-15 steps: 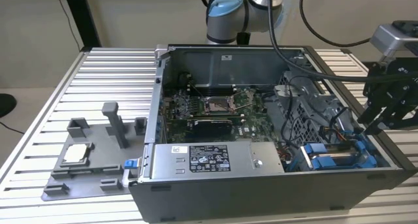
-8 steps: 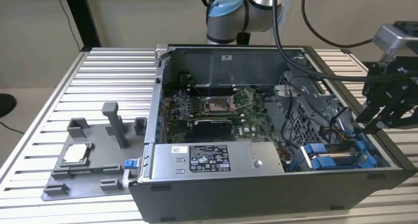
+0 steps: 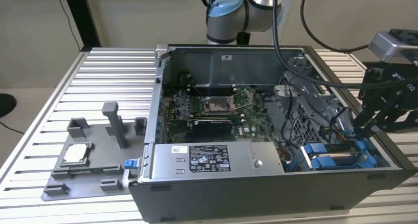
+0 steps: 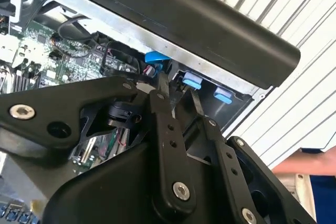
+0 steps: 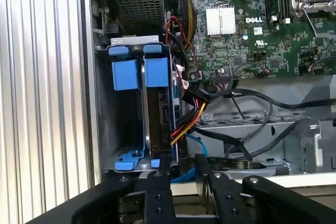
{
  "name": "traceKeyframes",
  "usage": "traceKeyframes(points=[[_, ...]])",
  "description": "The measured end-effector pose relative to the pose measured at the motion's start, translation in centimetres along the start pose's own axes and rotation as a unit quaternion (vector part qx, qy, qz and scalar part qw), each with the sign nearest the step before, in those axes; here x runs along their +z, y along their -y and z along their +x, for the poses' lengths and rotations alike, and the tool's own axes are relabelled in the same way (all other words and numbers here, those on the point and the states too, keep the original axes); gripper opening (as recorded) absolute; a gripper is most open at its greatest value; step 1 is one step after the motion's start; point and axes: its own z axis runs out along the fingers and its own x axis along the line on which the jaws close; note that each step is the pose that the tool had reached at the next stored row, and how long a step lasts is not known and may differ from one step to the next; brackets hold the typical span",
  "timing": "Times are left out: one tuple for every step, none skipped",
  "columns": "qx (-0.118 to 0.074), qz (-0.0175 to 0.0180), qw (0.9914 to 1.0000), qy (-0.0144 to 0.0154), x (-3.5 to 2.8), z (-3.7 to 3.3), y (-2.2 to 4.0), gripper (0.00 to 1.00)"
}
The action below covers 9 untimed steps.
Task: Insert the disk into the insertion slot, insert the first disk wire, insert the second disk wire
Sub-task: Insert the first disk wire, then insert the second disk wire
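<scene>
Closest in both wrist views, the gripper (image 5: 182, 162) hangs just over the slot (image 5: 123, 124). In the exterior view it stands at the exterior view's right, above the near corner of the open case (image 3: 261, 197). It clamps nothing and stands open. A blue wire (image 5: 195, 144) passes right at its tip, and any contact there is hidden.

The slot is a grey sheet-metal bay with two blue rails (image 5: 127, 74) side by side. Under one rail sits a dark slab, the disk (image 5: 157, 116), lying inside the bay. Under the other rail only grey metal shows. A red, yellow and black wire bundle (image 5: 184, 127) with a black plug (image 5: 197, 99) runs along the disk's edge. I cannot tell whether it is plugged in.

Beyond the bay lies the green board (image 5: 247, 51), with the silver socket (image 3: 216, 104) near the case's middle. The power supply (image 3: 216, 158) lies along the near wall, on the exterior view's left of the slot. The case stands on a slatted table (image 3: 111, 77). Just beside it, on the exterior view's left, rests a grey tray (image 3: 91, 177) holding a silver chip (image 3: 75, 153).
</scene>
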Motion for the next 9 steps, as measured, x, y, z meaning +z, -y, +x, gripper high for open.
traceKeyframes(points=[[0.0,-0.0001,1.0,0.0,0.04,-0.01,0.0,1.0],[0.0,-0.0005,1.0,-0.0001,0.02,-0.01,0.0,0.0],[0.0,-0.0009,1.0,0.0,-0.23,-0.01,-0.04,0.0],[0.0,-0.0009,1.0,0.0001,-0.58,0.01,-0.08,0.0],[0.0,-0.001,1.0,0.0002,-0.95,0.05,-0.14,0.0],[0.0,-0.0011,1.0,0.0007,-1.27,0.19,-0.22,0.0],[0.0,-0.001,1.0,0.0007,-1.55,0.37,-0.38,0.0],[0.0,-0.001,1.0,0.0006,-1.73,0.57,-0.61,0.0],[0.0,-0.001,1.0,0.0006,-1.78,0.78,-0.93,0.0]])
